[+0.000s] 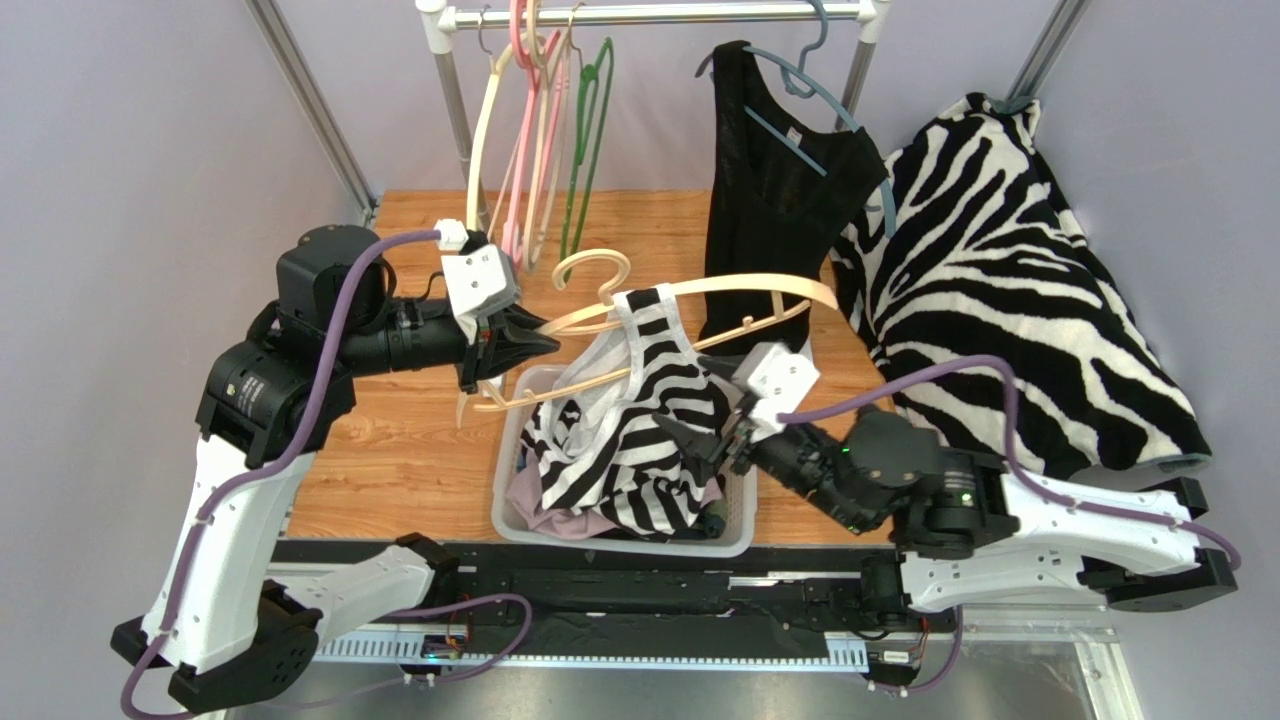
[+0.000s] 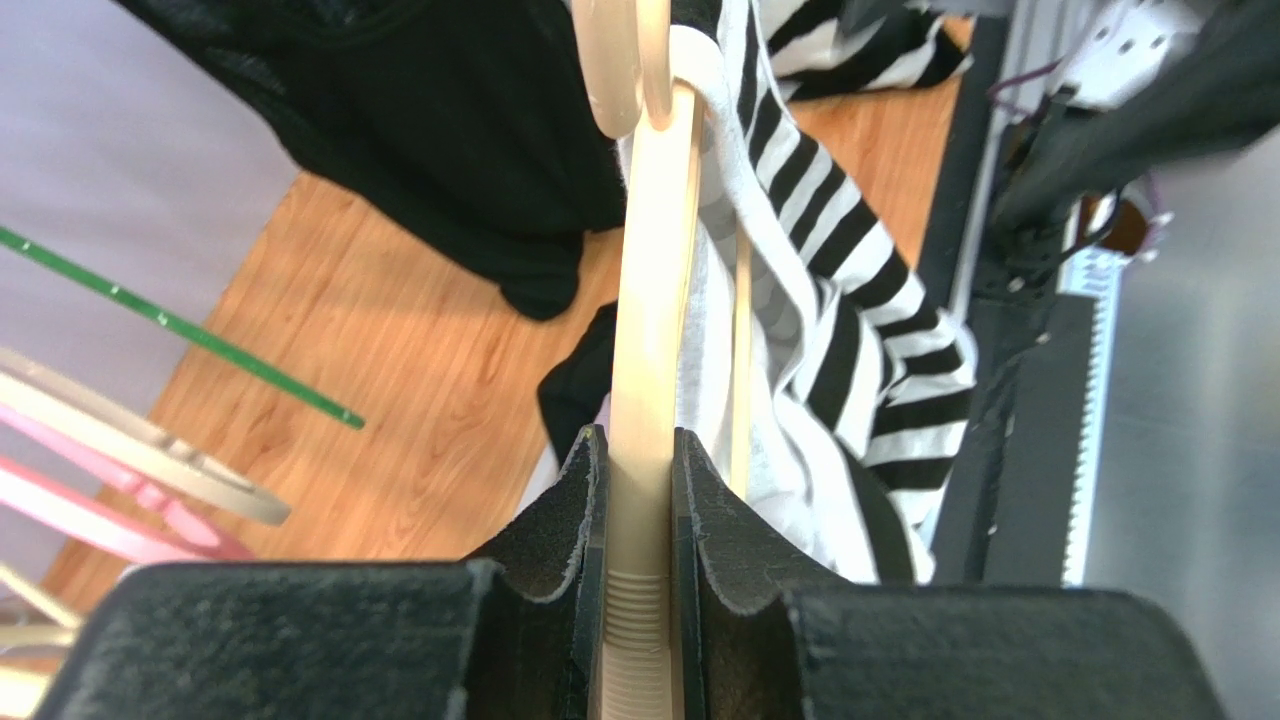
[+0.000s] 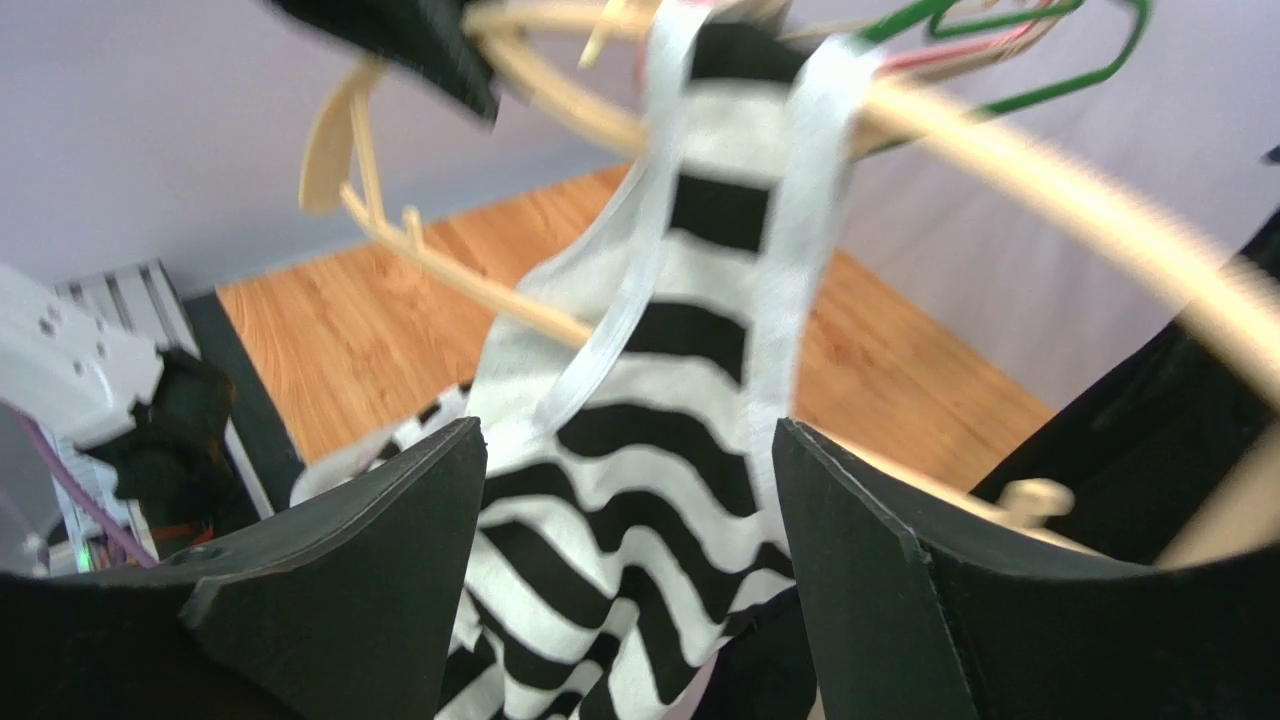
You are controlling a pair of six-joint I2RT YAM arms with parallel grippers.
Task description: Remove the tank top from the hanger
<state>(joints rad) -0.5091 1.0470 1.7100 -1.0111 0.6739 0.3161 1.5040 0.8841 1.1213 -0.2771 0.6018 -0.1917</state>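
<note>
Near the table's front edge, a translucent plastic bin [image 1: 508, 503] catches the pooled hem of the striped tank top [image 1: 631, 413]. It is soft black-and-white jersey, and its white straps are looped over a smooth cream hanger [image 1: 736, 288] held tilted above the bin. The right gripper [image 1: 718, 438] is spread wide, with its matte black fingers [image 3: 902, 600] on either side of the hanging stripes, pinching nothing. The left gripper [image 2: 639, 450] is clamped on the hanger's ribbed end. The table [image 1: 398, 435] is warm wood grain. At its far edge a metal rail [image 1: 661, 14] carries bare coloured hangers [image 1: 526, 150] and a black dress [image 1: 781, 165], with a zebra-print garment [image 1: 1007, 270] to the right of the rail, against pale lilac walls.
</note>
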